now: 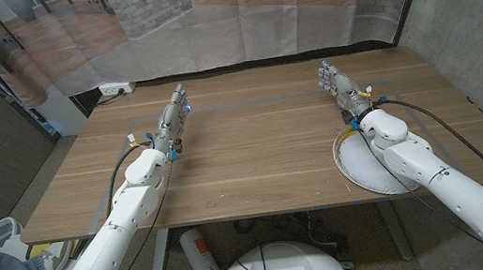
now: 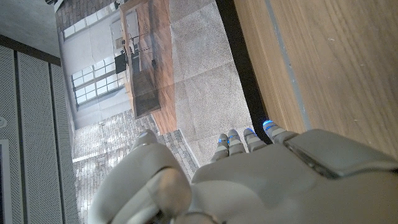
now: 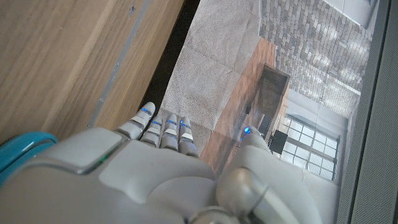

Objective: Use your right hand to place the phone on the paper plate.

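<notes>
Looking over the wooden table (image 1: 253, 152), I see the paper plate (image 1: 360, 170) at the near right, partly under my right forearm, but no phone that I can make out. A sliver of teal at the edge of the right wrist view is too little to name. My right hand (image 1: 340, 83) stands beyond the plate toward the far edge, fingers extended together and holding nothing. My left hand (image 1: 177, 111) is stretched out the same way on the far left, released and well apart from the plate.

To do this step well, I judge I must first find the phone, then bring the right hand to it without dragging the forearm or its cable across the plate. A printed backdrop curtain (image 1: 206, 17) hangs just behind the table; nothing else stands between hand and plate.
</notes>
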`<state>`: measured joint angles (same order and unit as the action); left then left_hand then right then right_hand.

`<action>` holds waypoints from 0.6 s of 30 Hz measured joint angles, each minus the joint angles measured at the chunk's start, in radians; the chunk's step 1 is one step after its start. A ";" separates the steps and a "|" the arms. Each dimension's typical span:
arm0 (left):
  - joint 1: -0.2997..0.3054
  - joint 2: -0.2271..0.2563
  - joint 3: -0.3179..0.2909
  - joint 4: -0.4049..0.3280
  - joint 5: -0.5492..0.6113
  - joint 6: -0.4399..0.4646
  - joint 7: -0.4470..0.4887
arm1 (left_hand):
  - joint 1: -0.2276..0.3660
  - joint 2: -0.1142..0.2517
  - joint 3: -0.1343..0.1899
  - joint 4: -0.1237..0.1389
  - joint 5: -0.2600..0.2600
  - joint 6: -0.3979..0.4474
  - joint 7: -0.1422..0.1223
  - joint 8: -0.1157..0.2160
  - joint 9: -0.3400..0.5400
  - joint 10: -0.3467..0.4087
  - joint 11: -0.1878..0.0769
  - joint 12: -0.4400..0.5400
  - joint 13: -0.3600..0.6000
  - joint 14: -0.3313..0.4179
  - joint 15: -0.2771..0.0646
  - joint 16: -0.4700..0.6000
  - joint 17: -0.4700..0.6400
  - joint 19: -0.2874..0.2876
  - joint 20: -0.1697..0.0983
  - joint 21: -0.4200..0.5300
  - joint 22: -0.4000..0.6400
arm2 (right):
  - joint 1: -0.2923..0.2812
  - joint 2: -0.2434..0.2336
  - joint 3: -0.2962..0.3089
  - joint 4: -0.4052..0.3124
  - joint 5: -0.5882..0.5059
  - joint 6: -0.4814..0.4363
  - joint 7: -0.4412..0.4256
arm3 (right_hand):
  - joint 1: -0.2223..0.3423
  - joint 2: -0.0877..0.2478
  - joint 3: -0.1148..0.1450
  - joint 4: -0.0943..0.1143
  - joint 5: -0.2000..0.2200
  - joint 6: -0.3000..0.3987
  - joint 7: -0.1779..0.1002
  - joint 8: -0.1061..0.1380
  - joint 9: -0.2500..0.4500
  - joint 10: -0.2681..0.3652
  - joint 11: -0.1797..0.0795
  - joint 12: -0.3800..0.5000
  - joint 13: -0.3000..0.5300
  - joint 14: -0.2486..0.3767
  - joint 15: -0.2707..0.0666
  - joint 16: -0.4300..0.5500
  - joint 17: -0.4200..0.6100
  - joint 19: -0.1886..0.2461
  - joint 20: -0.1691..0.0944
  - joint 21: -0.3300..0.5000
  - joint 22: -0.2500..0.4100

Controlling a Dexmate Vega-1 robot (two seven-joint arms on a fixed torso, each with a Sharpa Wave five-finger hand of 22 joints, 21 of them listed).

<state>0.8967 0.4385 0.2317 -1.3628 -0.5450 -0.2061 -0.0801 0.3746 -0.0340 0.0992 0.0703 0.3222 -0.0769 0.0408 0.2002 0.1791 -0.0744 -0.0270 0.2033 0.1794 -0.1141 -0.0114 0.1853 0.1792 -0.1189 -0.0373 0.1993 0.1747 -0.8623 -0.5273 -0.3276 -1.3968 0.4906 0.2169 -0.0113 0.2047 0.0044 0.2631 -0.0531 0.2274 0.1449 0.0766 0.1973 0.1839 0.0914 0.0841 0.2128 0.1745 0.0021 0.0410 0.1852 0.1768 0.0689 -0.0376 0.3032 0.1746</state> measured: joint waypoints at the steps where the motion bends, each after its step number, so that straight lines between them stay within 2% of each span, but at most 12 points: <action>1: 0.000 0.000 0.000 0.000 0.000 0.000 0.000 | 0.000 0.000 0.000 0.000 -0.001 0.000 0.000 0.000 0.000 0.000 0.000 0.000 0.000 0.000 0.000 0.000 0.000 0.000 0.000 0.000 0.000 | -0.001 -0.007 -0.002 -0.007 -0.011 -0.004 -0.005 | 0.000 0.000 0.001 -0.001 0.000 0.000 0.000 0.000 0.000 0.000 0.000 0.000 0.000 0.000 0.000 0.000 0.000 0.000 0.000 -0.002 0.000; 18: 0.012 0.003 -0.013 -0.017 0.001 0.000 -0.005 | 0.005 0.005 0.000 0.000 -0.005 0.009 -0.002 0.000 0.000 0.010 0.002 0.000 0.000 0.004 0.004 0.004 0.000 0.000 0.000 0.000 0.000 | -0.013 -0.032 -0.002 -0.035 -0.083 -0.022 -0.052 | 0.010 0.001 -0.001 -0.008 0.000 0.000 0.000 0.000 0.000 0.005 -0.005 0.000 0.000 0.000 0.000 0.000 0.000 0.000 0.000 -0.007 0.000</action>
<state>0.9092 0.4411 0.2187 -1.3794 -0.5443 -0.2062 -0.0849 0.3798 -0.0288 0.0992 0.0703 0.3176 -0.0676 0.0391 0.2002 0.1790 -0.0648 -0.0249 0.2033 0.1793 -0.1097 -0.0070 0.1892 0.1791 -0.1187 -0.0372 0.1993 0.1746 -0.8750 -0.5595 -0.3292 -1.4320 0.4079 0.1949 -0.0632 0.2143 0.0051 0.2624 -0.0612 0.2274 0.1449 0.0767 0.1973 0.1838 0.0966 0.0788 0.2128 0.1745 0.0020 0.0410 0.1852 0.1769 0.0689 -0.0376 0.2958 0.1745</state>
